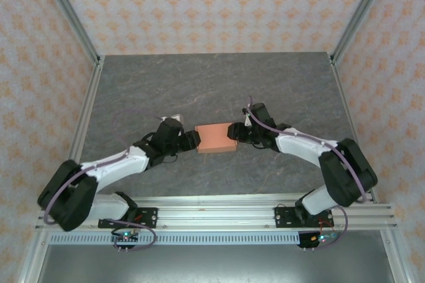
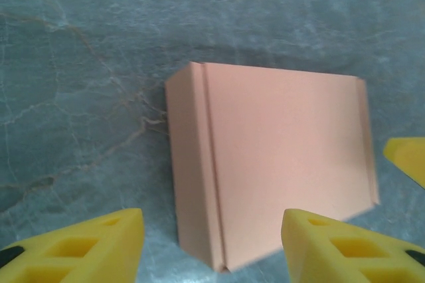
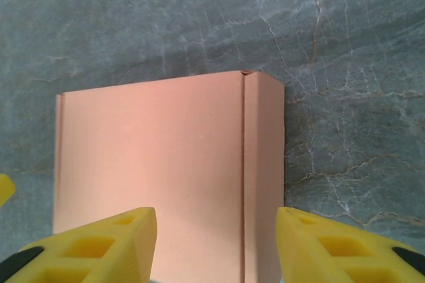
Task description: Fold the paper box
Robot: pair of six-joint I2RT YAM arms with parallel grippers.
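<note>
Salmon paper box [image 1: 217, 137] folded up, flat at the middle of the bench [image 1: 219, 84], left tool [image 1: 193, 140] just beside its left end, right tool [image 1: 236, 131] just beside its right end, both released, jaws spread

Grey marbled tabletop [image 1: 219, 84], patterned walls [image 1: 219, 4]

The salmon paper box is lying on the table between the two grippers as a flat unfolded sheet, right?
Not quite. The paper box is folded up into a closed flat box, not an unfolded sheet; the left wrist view shows its side wall and closed top. It does lie on the table between the left gripper and right gripper.
</note>
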